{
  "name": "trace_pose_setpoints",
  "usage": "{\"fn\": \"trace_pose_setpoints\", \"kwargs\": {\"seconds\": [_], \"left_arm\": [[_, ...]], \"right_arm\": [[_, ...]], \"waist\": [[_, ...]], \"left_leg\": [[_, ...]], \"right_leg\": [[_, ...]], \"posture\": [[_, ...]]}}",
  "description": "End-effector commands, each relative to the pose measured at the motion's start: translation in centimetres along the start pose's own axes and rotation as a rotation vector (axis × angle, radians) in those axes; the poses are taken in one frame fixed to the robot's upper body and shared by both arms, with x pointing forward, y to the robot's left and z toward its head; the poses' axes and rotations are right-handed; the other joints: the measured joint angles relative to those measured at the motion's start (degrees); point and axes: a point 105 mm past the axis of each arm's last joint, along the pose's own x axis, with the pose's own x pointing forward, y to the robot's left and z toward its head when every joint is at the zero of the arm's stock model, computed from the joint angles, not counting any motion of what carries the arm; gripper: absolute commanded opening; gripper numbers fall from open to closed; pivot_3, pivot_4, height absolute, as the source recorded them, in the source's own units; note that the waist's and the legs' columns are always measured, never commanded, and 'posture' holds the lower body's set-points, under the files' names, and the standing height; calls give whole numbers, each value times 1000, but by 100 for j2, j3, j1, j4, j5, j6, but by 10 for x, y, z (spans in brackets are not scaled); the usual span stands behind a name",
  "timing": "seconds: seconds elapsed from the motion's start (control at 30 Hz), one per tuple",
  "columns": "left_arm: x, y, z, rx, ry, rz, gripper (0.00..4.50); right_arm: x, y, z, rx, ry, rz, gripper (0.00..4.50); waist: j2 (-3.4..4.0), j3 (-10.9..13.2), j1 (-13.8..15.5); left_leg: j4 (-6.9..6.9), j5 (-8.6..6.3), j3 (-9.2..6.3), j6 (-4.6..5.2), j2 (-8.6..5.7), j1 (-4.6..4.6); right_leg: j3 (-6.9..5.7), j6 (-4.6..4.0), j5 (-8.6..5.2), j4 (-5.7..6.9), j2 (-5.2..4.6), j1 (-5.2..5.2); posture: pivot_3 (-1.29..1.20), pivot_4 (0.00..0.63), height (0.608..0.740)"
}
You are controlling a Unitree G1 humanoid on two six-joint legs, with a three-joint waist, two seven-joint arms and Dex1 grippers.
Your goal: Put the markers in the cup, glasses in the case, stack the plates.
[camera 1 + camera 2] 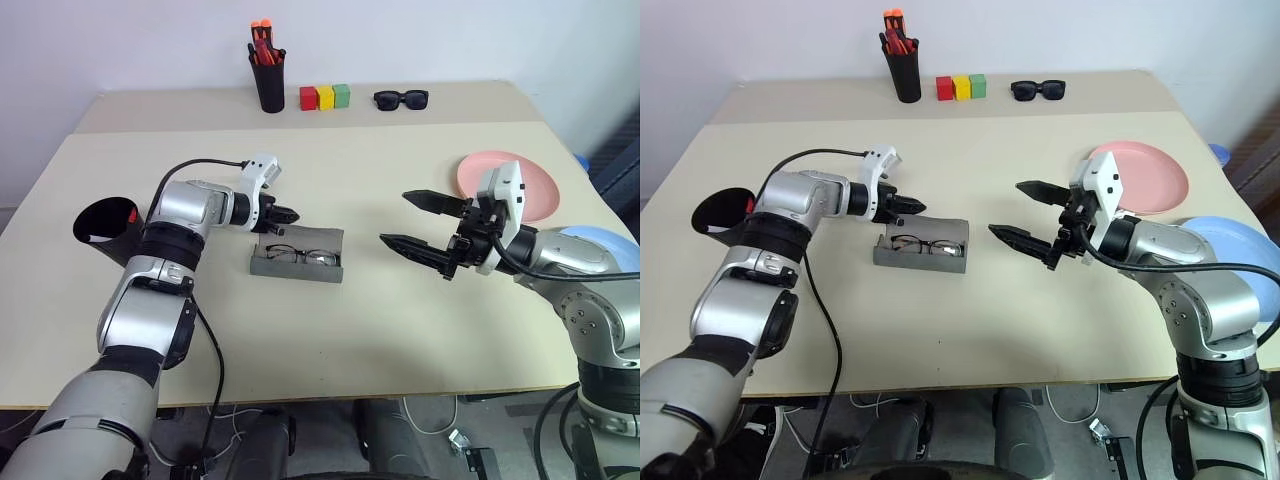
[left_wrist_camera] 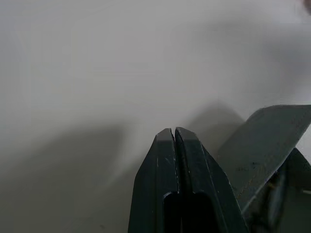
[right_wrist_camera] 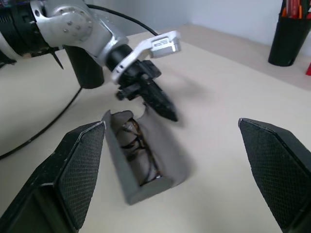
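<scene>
No text, label, brand or number can be read anywhere (nothing legible).

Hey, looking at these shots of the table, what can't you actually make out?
- Markers: the cup lies behind the left arm; only a red glimpse shows inside, head views.
- Blue plate: the right arm covers much of it, so its contact with the pink plate is unclear.
- Left gripper, shut: left wrist view is too blurred to show contact with the case lid.
</scene>
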Motion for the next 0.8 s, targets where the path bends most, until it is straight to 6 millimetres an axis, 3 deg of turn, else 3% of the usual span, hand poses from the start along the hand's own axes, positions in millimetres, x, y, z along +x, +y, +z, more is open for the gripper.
{"fn": "trace_pose_setpoints", "kwargs": {"seconds": [0.03,0.6,0.8], "left_arm": [[-7,-11,0,69,20,-48,25],[-47,-40,-33,203,74,-73,25],[-51,-39,-60,208,151,-61,25]], "right_arm": [[-1,3,12,-65,-27,3,4500],[1,1,10,-74,-19,15,4500],[2,-1,9,-85,-11,10,4500]], "waist": [[0,0,-5],[0,0,8],[1,0,-5]], "left_leg": [[0,0,0,0,0,1],[1,0,-1,0,2,0],[1,0,-1,0,2,3]], "right_leg": [[0,0,0,0,0,0],[1,-1,0,3,0,0],[1,-1,-1,3,0,1]], "posture": [[0,150,740],[0,150,740],[0,150,740]]}}
